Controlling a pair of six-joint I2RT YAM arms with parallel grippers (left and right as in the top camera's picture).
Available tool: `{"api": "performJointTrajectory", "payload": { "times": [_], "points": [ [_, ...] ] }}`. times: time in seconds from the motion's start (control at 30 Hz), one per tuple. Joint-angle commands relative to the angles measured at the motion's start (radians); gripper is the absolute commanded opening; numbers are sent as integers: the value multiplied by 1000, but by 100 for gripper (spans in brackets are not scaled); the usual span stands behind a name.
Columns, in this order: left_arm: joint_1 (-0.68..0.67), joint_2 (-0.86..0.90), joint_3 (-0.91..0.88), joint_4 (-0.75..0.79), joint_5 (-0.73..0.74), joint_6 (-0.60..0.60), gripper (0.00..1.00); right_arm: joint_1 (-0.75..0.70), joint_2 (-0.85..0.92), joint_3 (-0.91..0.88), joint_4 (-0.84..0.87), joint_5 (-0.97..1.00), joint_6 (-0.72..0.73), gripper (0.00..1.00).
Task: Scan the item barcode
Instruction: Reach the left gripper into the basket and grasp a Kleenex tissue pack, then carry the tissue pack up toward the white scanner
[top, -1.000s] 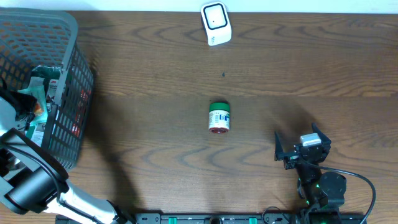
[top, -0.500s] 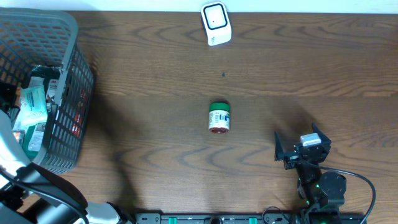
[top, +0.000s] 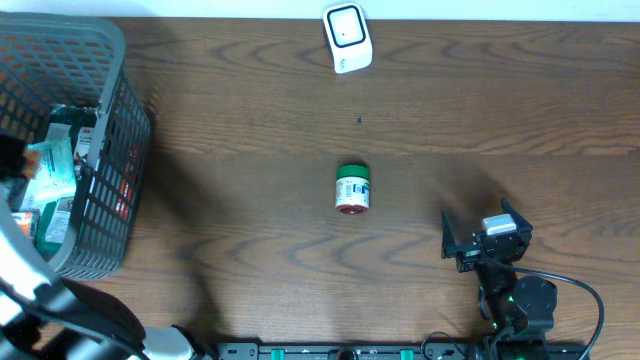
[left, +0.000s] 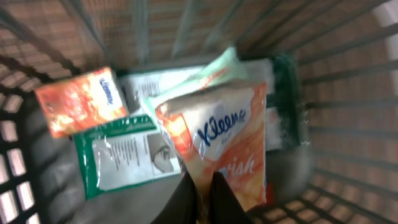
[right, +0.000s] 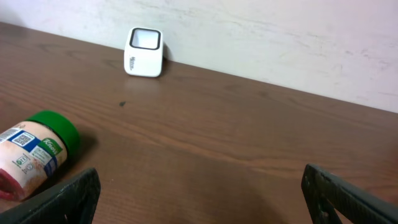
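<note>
At the 9 o'clock side of the table, with 12 o'clock taken as the far edge in the overhead view, the left gripper (left: 200, 186) is rising from the grey basket (top: 115, 125). Its jaws are pinched tight on the lower edge of an orange Kleenex pack (left: 217, 140). The pack is raised above a green-edged sachet (left: 124, 155) and a 2nd orange pack (left: 81, 102), both lying on the basket floor.

In the wrist view the held pack's long axis runs from 6 o'clock up toward 12 o'clock, with a slight lean to 1 o'clock. Only the printed face is shown; no barcode can be made out.

The white scanner (top: 347, 38) is stood at the far edge, at roughly 2 o'clock from the basket and well apart from it. The pack is judged to be the item in hand, so it would have to be lifted clear of the basket wall, carried that way, and probably turned until its code is faced to the scanner window.

A green-lidded jar (top: 352, 188) is lain on its side at 6 o'clock from the scanner, untouched. The right gripper (right: 200, 180) is held wide apart and empty at 4 o'clock from the jar. The left arm is clearly the nearer one to the pack.
</note>
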Motion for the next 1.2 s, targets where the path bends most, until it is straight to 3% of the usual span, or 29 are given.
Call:
{"api": "performJointTrajectory", "payload": {
  "times": [0.0, 0.17, 0.3, 0.4, 0.53, 0.63, 0.93, 1.17],
  "points": [
    [-41, -109, 206, -111, -52, 48, 7, 0, -5, -1, -4, 5, 15, 99],
    [-174, -138, 445, -302, -85, 115, 7, 0, -5, -1, -4, 5, 15, 99],
    [-337, -160, 519, -413, -105, 137, 7, 0, -5, -1, -4, 5, 15, 99],
    [-515, -163, 518, -488, -226, 133, 7, 0, -5, -1, -4, 5, 15, 99],
    [-848, -96, 505, -621, -431, 44, 7, 0, -5, -1, -4, 5, 15, 99],
    [-1010, -21, 467, -665, -478, -25, 7, 0, -5, -1, -4, 5, 15, 99],
    [-1260, 363, 323, -672, -492, -112, 8, 0, -5, -1, -4, 5, 15, 99],
    [-1348, 632, 323, -669, -716, -162, 7, 0, -5, -1, -4, 5, 15, 99]
  ]
}}
